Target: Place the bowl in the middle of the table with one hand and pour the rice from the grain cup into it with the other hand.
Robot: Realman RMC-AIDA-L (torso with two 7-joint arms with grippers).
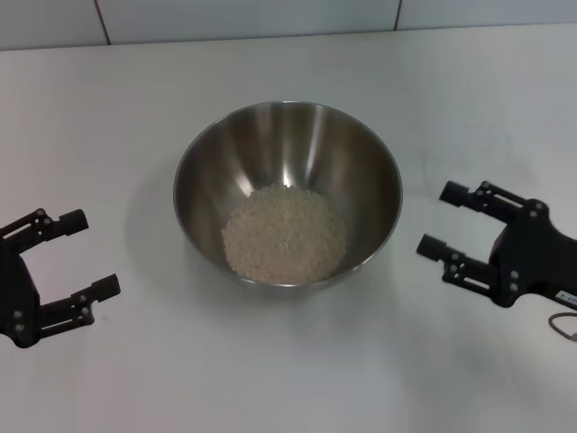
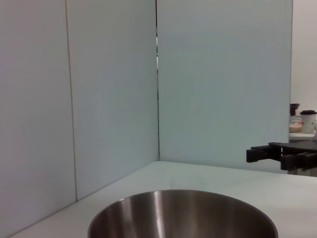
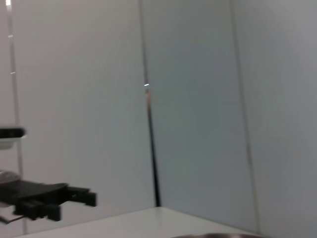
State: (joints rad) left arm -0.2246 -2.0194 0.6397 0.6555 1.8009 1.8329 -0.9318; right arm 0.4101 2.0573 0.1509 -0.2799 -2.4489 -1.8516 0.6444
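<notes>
The steel bowl (image 1: 287, 191) stands in the middle of the white table (image 1: 288, 379), upright, with a pale heap of rice (image 1: 283, 232) in its bottom. Its rim (image 2: 182, 214) also shows low in the left wrist view. My left gripper (image 1: 79, 255) is open at the table's left side, apart from the bowl, nothing between its fingers. My right gripper (image 1: 444, 220) is open on the right side, also clear of the bowl and empty. Each wrist view shows the other arm's gripper farther off: the right gripper (image 2: 285, 154) and the left gripper (image 3: 49, 201). The grain cup is out of view.
Pale wall panels (image 1: 270, 16) close off the table's far edge. A thin cable loop (image 1: 565, 325) lies by the right arm. Beyond the panels, small containers (image 2: 302, 121) stand on a distant shelf.
</notes>
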